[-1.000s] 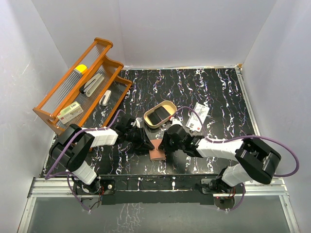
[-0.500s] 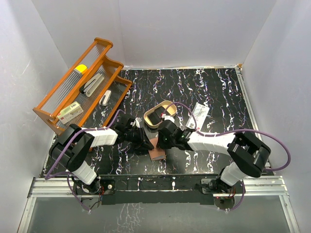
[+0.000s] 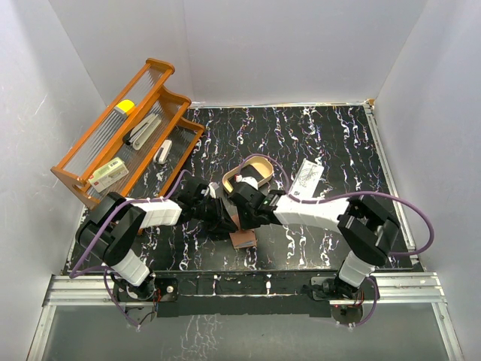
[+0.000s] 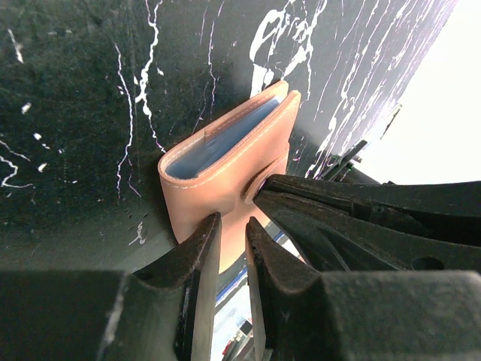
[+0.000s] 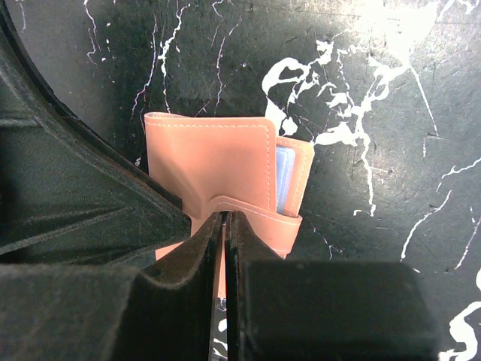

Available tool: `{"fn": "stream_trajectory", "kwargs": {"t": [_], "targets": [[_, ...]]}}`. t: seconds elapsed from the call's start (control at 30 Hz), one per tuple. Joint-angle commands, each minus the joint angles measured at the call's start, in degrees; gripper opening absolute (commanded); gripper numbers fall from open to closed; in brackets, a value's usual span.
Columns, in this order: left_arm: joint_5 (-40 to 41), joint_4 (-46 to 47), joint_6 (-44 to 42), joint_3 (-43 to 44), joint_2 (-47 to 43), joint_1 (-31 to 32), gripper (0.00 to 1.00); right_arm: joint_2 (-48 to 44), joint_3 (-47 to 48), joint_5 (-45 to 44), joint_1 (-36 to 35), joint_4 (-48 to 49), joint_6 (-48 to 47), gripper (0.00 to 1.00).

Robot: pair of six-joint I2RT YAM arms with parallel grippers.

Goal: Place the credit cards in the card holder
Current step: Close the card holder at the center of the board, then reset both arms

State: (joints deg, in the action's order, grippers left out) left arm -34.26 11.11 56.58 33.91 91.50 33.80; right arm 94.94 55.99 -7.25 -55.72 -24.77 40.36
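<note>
Moved: right end effector has turned since a second ago; both arms still meet at the card holder (image 3: 242, 239).
Left end effector (image 4: 233, 226): fingers almost together, pinching the holder's near flap.
Right end effector (image 5: 225, 216): pressed together on a thin leaf of the holder.
Card holder: on the table between the arms, half folded. Its long axis runs roughly near-to-far. In the right wrist view its open edge, showing pale blue pockets, faces right.
White printed item (image 3: 308, 177): flat on the table, farther back and right, well apart from the holder, tilted toward the far right.
Orange wire rack (image 3: 160, 68): far left.
</note>
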Motion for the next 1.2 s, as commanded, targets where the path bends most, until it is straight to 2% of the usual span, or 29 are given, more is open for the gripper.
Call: {"fn": "stream_trajectory", "kwargs": {"t": [0.0,0.13,0.3,0.43,0.6,0.73,0.93,1.0,1.1,1.13,1.17], "targets": [[2.2,-1.7,-0.6,-1.7,1.2,0.8,0.2,7.9,0.4,-2.7,-0.8,-7.1,-3.6,0.04],[2.2,-2.2,-0.6,-1.3,0.8,0.8,0.2,8.3,1.2,-1.8,-0.8,-7.1,-4.2,0.04],[3.9,-5.2,-1.2,-0.1,-1.7,0.8,0.21,4.3,2.3,-1.8,-0.9,-7.9,-3.8,0.05],[6.4,-7.6,-1.4,1.1,-4.9,0.8,0.3,-1.0,2.2,-0.6,-0.9,-8.0,-3.8,0.07],[10.4,-12.2,-2.6,3.1,-9.9,0.8,0.36,-8.7,1.6,-0.7,-0.8,-6.8,-3.1,0.12],[14.1,-17.4,-4.3,5.4,-15.2,0.8,0.42,-15.6,0.6,-2.5,-0.8,-4.8,-1.9,0.21],[21.0,-27.9,-8.3,12.4,-23.1,0.8,0.49,-26.4,-1.7,-5.6,-0.7,-0.3,-1.3,0.47],[23.4,-32.1,-10.2,15.8,-25.5,0.8,0.53,-29.5,-1.1,-6.9,-0.7,-0.6,-1.2,0.61],[26.5,-37.9,-12.4,20.9,-28.6,0.8,0.71,-33.3,1.7,-9.4,-0.8,-2.7,-1.3,0.79],[27.2,-39.3,-12.9,22.3,-29.5,0.8,0.76,-34.8,2.6,-10.5,-0.8,-3.4,-1.4,0.91],[28.1,-40.6,-13.5,24.0,-30.5,0.8,0.92,-35.7,3.6,-11.2,-0.8,-3.9,-1.8,0.97]]}}
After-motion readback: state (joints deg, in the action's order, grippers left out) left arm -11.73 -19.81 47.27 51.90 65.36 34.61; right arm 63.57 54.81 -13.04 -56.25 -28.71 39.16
